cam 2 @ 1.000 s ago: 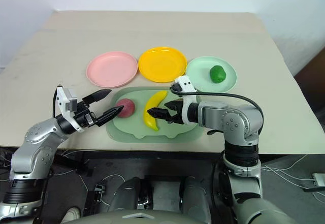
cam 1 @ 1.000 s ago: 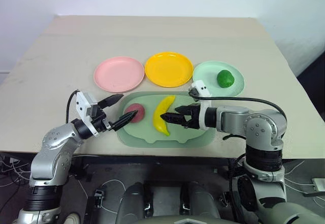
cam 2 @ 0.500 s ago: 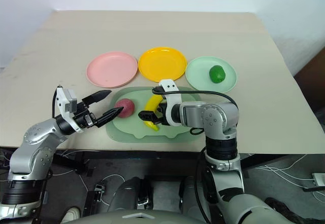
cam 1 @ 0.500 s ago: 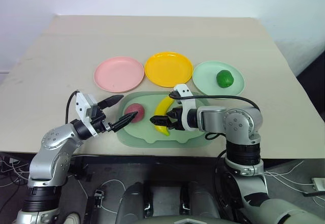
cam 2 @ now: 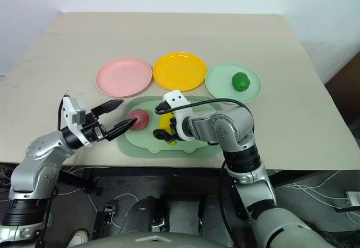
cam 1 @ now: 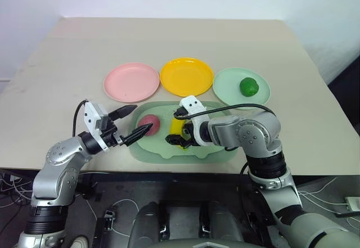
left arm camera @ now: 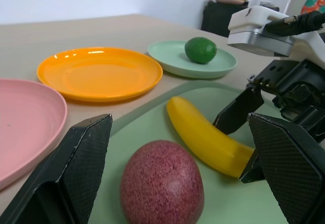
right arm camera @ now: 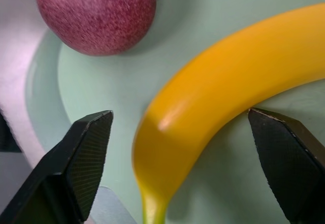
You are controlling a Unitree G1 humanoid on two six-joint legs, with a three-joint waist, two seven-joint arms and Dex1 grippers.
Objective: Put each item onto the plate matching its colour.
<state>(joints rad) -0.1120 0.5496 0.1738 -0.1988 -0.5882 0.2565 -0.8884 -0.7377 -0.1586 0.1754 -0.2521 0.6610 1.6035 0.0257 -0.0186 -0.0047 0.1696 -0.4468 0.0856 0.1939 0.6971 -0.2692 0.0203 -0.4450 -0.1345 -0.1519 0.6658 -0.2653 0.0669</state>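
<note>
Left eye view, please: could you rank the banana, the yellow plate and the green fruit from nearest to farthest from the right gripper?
1. Banana: on the green board, directly under the open right gripper.
2. Yellow plate: beyond the board, middle of the plate row.
3. Green fruit: on the mint plate, far right.

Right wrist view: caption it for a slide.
Open right gripper straddling a curved yellow toy banana on the green board, maroon ball beside it.

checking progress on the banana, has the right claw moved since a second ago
Yes. The right claw has swung toward the robot's left across the green board and now sits open over the banana's near end, closer to the maroon ball.
</note>
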